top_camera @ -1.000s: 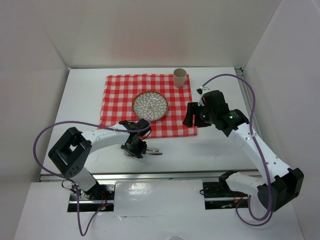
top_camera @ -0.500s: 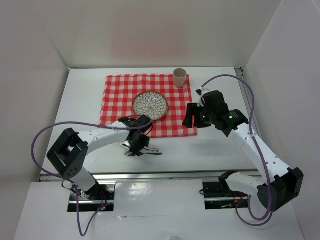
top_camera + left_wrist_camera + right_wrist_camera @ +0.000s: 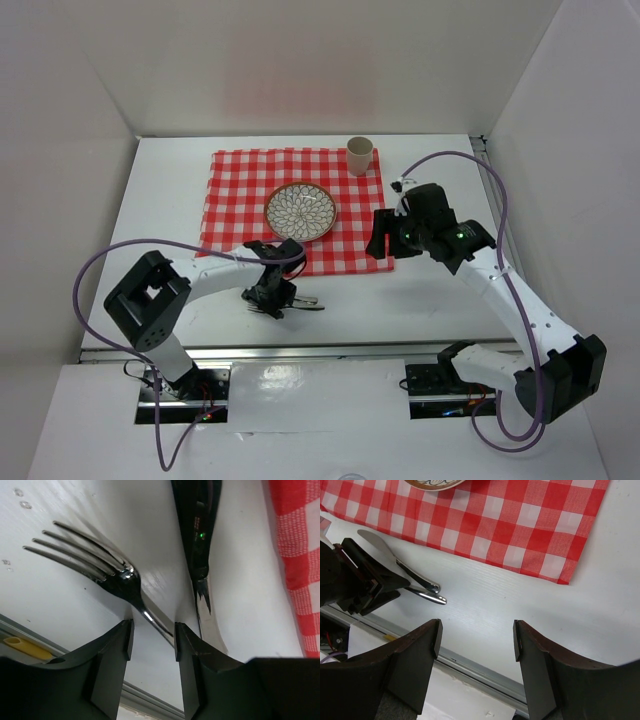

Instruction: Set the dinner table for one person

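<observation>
The dinner table is a white top with a red-and-white checked cloth. A patterned plate and a beige cup stand on the cloth. A silver fork and a second silver utensil lie on the bare white just below the cloth's near edge. My left gripper is low over them. In its wrist view the left gripper is open, with the fork's handle between its jaws. My right gripper is open and empty above the cloth's right edge.
White walls enclose the table at the back and sides. A metal rail runs along the near edge. In the right wrist view the two utensil handles point right, beside my left gripper's fingers.
My left wrist shifted slightly right and up over the cutlery, then came back down to the fork. The cutlery has stayed put. The right arm has barely moved.
</observation>
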### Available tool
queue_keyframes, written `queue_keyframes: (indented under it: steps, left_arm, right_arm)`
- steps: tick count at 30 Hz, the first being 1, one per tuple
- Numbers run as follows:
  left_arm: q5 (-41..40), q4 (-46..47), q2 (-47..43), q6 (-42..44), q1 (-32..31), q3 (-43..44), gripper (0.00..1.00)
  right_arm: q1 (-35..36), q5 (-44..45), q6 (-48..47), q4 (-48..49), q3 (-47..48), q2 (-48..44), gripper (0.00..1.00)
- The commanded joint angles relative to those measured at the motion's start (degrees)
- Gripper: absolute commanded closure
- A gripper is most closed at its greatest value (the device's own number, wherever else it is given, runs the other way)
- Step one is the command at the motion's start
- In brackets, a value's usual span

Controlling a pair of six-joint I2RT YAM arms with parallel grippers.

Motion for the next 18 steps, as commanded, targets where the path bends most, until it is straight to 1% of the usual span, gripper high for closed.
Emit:
queue_keyframes:
  steps: [1, 6, 8, 9, 12, 14, 15, 16, 18]
  left_arm:
    - [-0.1, -0.9, -1.6, -4.6, -0.2, -1.2, 0.46]
    - [-0.1, 0.5, -1.6, -5.2, -0.2, -2.8, 0.47]
    - [0.4, 0.5, -1.0, -4.6, -0.2, -2.8, 0.5]
    - [0.4, 0.5, -0.3, -4.6, -0.2, -2.8, 0.58]
    - [0.4, 0.5, 0.4, -4.1, -0.2, -2.8, 0.74]
    - [1.0, 0.5, 0.4, -4.1, -0.2, -2.8, 0.89]
    - [1.0, 0.5, 0.4, -4.1, -0.2, -2.8, 0.95]
    - [1.0, -0.1, 0.4, -4.1, -0.2, -2.8, 1.0]
    - [1.0, -2.0, -0.4, -4.1, -0.2, -2.3, 1.0]
  right_arm:
    - [-0.3, 0.1, -1.0, -0.8, -0.6, -0.9, 0.3]
    - [-0.3, -0.4, -1.0, -0.2, -0.6, -0.3, 0.3]
    - [-0.3, -0.4, -1.0, -0.2, -0.6, 0.2, 0.3]
    - [-0.3, -0.4, -1.0, -0.2, -0.6, 0.2, 0.3]
    - [-0.3, -0.4, -1.0, -0.2, -0.6, 0.2, 0.3]
    - [-0.3, -0.4, -1.0, -0.2, -0.6, 0.2, 0.3]
    - [-0.3, -0.4, -1.0, -0.2, -1.1, 0.2, 0.3]
    - [-0.3, -0.4, -1.0, -0.2, -1.1, 0.2, 0.3]
    - [-0.3, -0.4, -1.0, -0.2, -1.1, 0.2, 0.3]
